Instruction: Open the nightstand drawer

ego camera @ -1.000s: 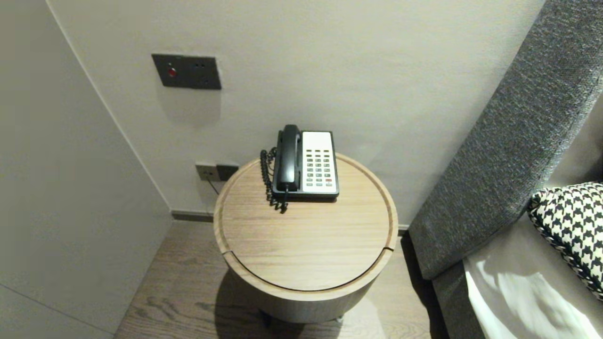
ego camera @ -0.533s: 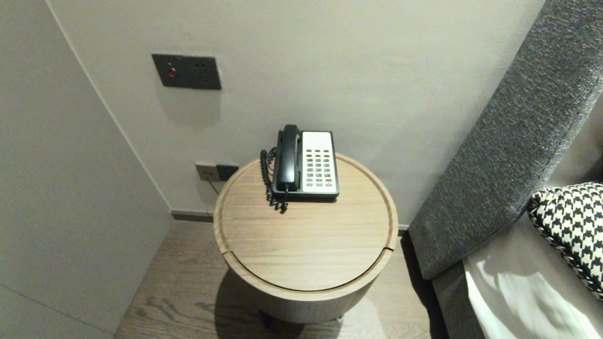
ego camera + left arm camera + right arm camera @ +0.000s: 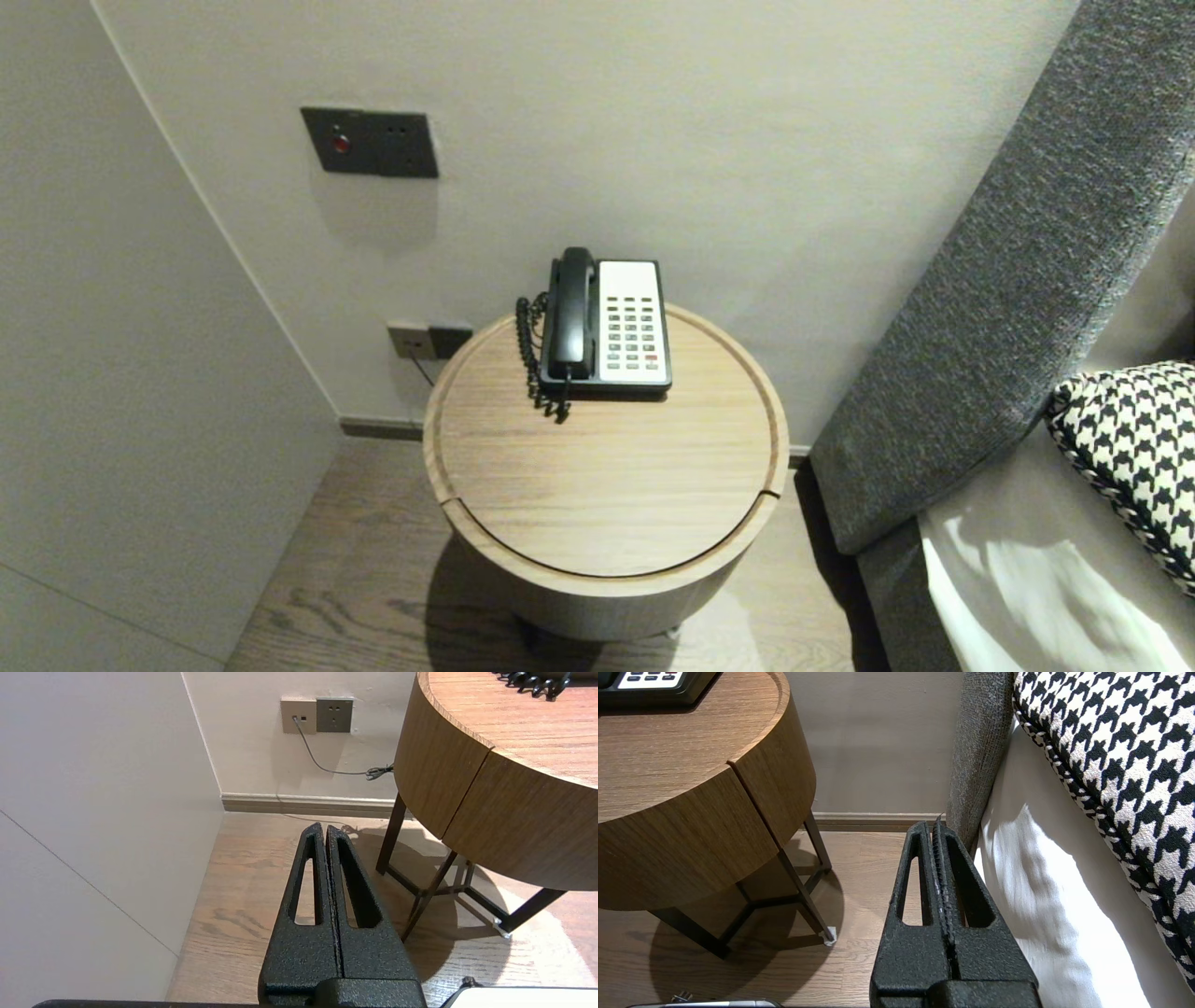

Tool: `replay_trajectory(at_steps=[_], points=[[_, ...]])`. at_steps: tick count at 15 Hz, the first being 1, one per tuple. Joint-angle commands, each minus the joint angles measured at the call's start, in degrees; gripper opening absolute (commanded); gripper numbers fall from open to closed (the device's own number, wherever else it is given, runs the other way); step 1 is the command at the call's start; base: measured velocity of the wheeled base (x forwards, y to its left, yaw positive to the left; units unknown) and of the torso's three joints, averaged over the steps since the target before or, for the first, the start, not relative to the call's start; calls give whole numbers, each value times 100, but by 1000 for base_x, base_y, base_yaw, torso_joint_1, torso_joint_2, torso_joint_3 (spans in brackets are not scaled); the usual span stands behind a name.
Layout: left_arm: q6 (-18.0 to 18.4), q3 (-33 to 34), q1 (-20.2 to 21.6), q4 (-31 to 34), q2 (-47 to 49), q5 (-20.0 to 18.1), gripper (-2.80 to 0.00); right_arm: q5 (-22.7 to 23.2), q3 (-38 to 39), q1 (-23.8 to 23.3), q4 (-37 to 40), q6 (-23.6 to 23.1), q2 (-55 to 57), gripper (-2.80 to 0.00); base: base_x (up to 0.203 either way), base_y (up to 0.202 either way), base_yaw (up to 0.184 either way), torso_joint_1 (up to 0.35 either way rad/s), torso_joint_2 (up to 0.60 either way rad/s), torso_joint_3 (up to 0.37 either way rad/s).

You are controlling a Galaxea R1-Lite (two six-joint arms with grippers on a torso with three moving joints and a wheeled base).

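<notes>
Telephone (image 3: 607,327) tops table (image 3: 607,485), well apart from closed left pincer (image 3: 325,828) and closed right pincer (image 3: 934,826).

Right end effector (image 3: 935,826), closed, between table (image 3: 691,826) and bed (image 3: 1041,896).

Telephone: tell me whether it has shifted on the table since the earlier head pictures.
No. The telephone keeps its place by the round table's back rim, level with the wall socket.
</notes>
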Motion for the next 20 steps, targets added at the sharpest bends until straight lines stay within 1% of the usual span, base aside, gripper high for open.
replay_trajectory(at_steps=[1, 19, 20], points=[[7, 2, 1, 0, 0, -2, -280, -1, 232, 8, -1, -8, 16, -280, 0, 0, 0, 0, 0, 0], [40, 2, 1, -9, 0, -11, -280, 8, 232, -1, -1, -61, -2, -280, 0, 0, 0, 0, 0, 0], [2, 2, 1, -9, 0, -5, -280, 8, 231, -1, -1, -61, -2, -280, 0, 0, 0, 0, 0, 0]])
